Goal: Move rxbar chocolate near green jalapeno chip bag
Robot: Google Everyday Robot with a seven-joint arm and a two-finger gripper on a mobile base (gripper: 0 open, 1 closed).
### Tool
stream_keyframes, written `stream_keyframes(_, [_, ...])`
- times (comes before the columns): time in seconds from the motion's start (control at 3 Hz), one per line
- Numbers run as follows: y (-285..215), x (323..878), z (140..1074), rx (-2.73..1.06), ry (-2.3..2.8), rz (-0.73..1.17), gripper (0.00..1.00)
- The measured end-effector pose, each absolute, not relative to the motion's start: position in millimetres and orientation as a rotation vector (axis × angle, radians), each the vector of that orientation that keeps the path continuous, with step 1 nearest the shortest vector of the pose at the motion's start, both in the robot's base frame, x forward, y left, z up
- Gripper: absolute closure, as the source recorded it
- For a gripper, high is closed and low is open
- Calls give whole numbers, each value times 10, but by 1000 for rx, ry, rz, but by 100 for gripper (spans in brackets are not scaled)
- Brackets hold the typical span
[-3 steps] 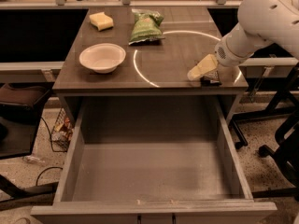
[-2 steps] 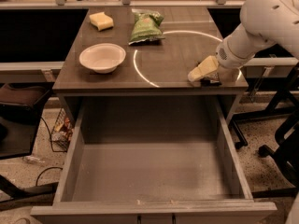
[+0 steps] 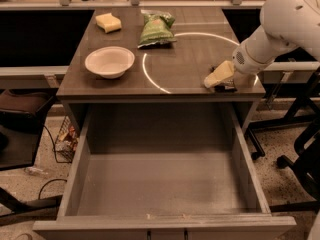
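A white robot arm reaches in from the upper right of the frame and sets its claw low over the front right corner of a dark bench. Whether the cream-coloured claw is clenched or released cannot be told from here. Just under its lower edge shows one dark sliver, the chocolate bar, lying flat on the bench and mostly hidden.

Elsewhere on the bench are three things, one of each. A crinkled green chip bag sits at the top centre, well apart from the bar. A white bowl stands upright at the centre left. A pale yellow sponge lies at the upper left. A thin white ring is marked on the benchtop, and the bag's lower end touches it. The bag's pale print is too small to read.

Below, filling the lower half of the frame, one grey drawer is pulled fully open.
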State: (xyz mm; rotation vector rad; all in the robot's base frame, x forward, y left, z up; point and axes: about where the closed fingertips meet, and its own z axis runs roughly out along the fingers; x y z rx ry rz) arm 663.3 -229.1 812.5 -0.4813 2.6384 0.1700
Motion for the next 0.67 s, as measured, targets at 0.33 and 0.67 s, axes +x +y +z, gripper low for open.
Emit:
stream_keyframes(0.33, [-2291,6633,8196,-481,2638,170,61])
stream_keyframes(0.67, [-2291,6633,8288,-481,2639,170,85])
